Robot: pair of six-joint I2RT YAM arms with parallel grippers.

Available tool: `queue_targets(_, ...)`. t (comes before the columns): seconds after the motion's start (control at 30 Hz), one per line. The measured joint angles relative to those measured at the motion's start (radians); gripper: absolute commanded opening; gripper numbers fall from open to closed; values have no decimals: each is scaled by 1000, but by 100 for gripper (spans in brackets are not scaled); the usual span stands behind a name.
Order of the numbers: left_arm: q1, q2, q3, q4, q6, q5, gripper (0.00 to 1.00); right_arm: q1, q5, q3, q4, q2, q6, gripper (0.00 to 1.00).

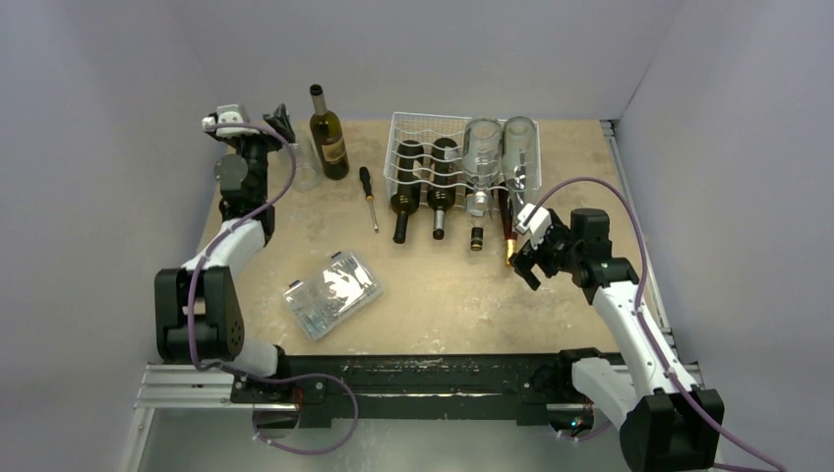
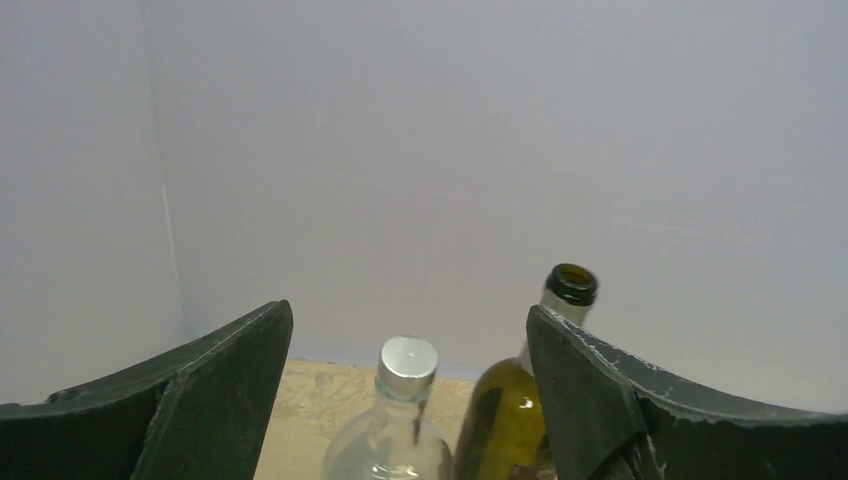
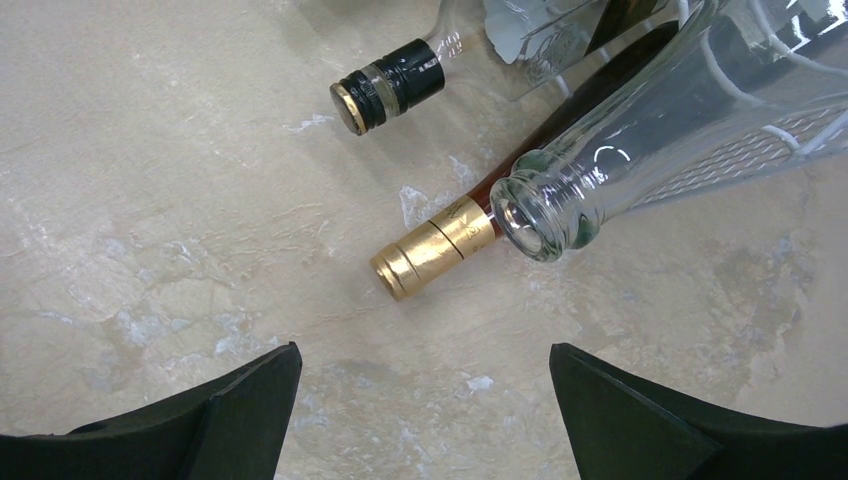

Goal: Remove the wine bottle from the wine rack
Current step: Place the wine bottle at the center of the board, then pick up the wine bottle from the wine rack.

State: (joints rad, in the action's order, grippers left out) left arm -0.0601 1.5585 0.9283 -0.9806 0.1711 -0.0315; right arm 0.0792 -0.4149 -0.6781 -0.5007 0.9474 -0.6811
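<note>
The white wire wine rack (image 1: 395, 138) at the back holds several lying bottles: two dark ones (image 1: 405, 182), three clear ones (image 1: 482, 147) and a dark wine bottle with a gold cap (image 1: 509, 246) (image 3: 436, 255). My right gripper (image 1: 523, 258) (image 3: 424, 350) is open just in front of that gold cap, not touching it. A clear bottle's open mouth (image 3: 540, 215) lies right above the cap. My left gripper (image 1: 280, 123) (image 2: 408, 310) is open, high at the back left, over a clear silver-capped bottle (image 2: 407, 365) standing beside an upright green bottle (image 1: 327, 133) (image 2: 520, 410).
A screwdriver (image 1: 369, 197) lies between the green bottle and the rack. A clear plastic parts box (image 1: 331, 293) sits near the front, left of middle. A black-capped bottle neck (image 3: 388, 85) sticks out of the rack to the left of the gold cap. Walls enclose the table.
</note>
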Motion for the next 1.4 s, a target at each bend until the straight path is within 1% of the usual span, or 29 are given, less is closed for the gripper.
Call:
queue_targets(0.07, 0, -103, -60, 36, 39, -4, 97, 0, -2, 0, 0, -13, 0, 99)
queue_targets(0.13, 0, -204, -98, 105, 85, -3, 100, 0, -3, 0, 0, -23, 0, 99)
queue_targets(0.27, -1, -408, -122, 339, 184, 22, 100, 0, -16, 0, 0, -44, 0, 99)
queue_targets(0.37, -1, -531, -107, 558, 235, 72, 100, 0, -31, 0, 0, -54, 0, 99)
queue_targets(0.5, -1, -611, -75, 808, 268, 156, 100, 0, -52, 0, 1, -67, 5, 99)
queue_targets(0.57, -2, -644, -73, 927, 280, 222, 100, 0, -55, 0, 1, -72, 9, 99)
queue_targets(0.67, -2, -678, -75, 1055, 282, 319, 100, -1, -63, 0, 1, -80, 17, 99)
queue_targets(0.8, 11, -727, -109, 1129, 272, 407, 100, -1, -89, -1, 5, -98, 37, 99)
queue_targets(0.97, 81, -763, -138, 1229, 203, 478, 100, -1, -149, -45, -13, -90, 78, 99)
queue_targets(1.07, 119, -763, -137, 1296, 156, 490, 100, -1, -172, -123, -36, -55, 101, 99)
queue_targets(1.2, 148, -755, -137, 1365, 120, 496, 100, -1, -182, -272, -45, 26, 179, 99)
queue_targets(1.4, 148, -731, -137, 1374, 106, 497, 100, -1, -151, -449, -19, 190, 345, 99)
